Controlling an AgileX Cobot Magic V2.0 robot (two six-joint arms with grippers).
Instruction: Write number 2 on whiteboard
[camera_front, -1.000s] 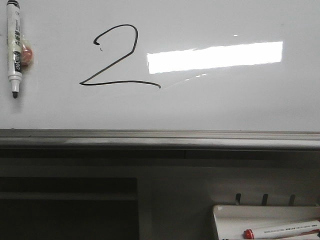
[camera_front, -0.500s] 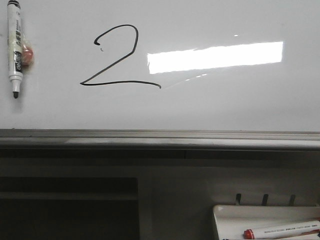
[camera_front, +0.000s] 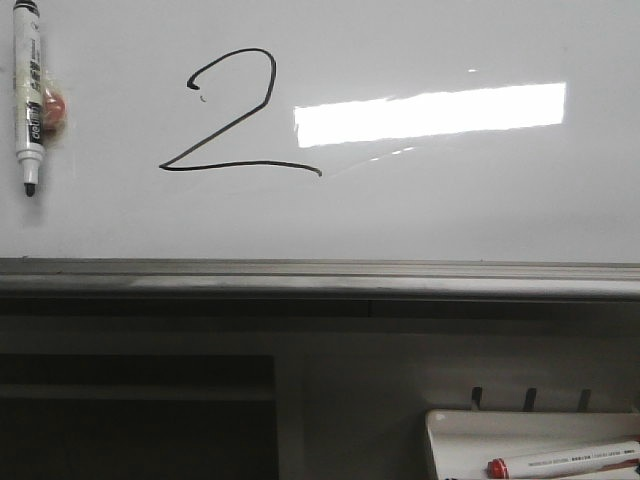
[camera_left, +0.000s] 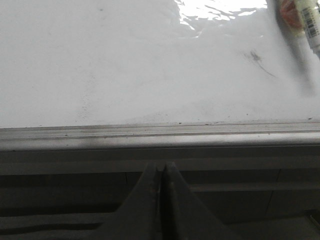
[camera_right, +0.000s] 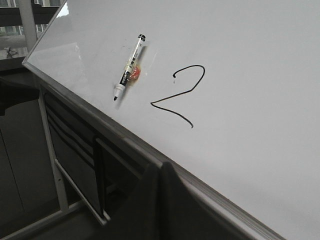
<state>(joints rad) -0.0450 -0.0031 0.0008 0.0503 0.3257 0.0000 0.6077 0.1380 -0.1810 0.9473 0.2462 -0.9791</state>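
The number 2 (camera_front: 235, 115) sits upper-left on the whiteboard (camera_front: 450, 210). Left fingers (camera_left: 161, 172) and right fingers (camera_right: 160, 172) both pressed together, empty, below the board rail, well clear of the digit.

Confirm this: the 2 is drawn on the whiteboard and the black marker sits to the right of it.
Not quite. The number 2 is on the whiteboard, but the front view shows the black marker to its left, not its right.

Dark grey tapered fingers (camera_left: 161, 200)
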